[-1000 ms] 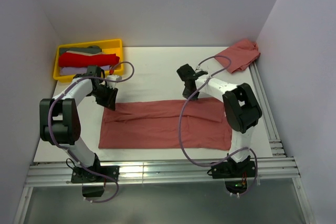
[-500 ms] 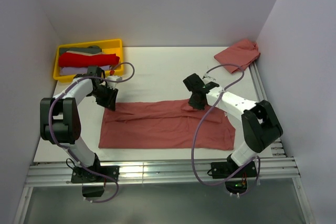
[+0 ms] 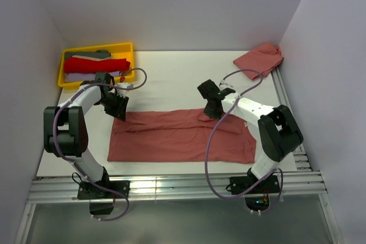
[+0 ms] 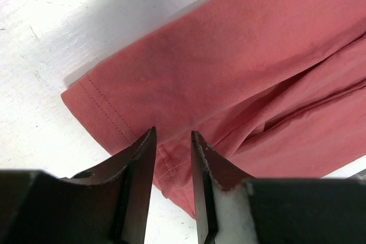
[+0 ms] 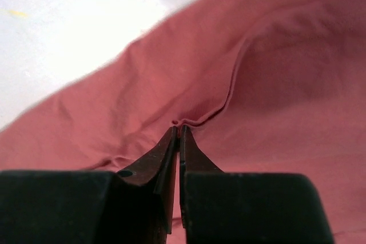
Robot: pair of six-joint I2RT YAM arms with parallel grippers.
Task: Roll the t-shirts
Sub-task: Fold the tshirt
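Observation:
One salmon-red t-shirt lies flat across the table's middle, folded into a long band. My left gripper is at its far left corner. In the left wrist view that gripper is open, its fingers standing either side of the stitched hem. My right gripper is on the band's far edge, right of centre. Seen from the right wrist, it is shut, pinching a thin fold ridge of the cloth. A second t-shirt lies crumpled at the back right corner.
A yellow tray at the back left holds red, grey and pale folded clothes. Purple cables loop from both arms over the table. Walls stand close on the left, back and right, and metal rails run along the near and right edges.
My right arm has swung outward and shifted its gripper a little at the shirt's far edge, and its jaws have stayed shut. The left arm has not moved.

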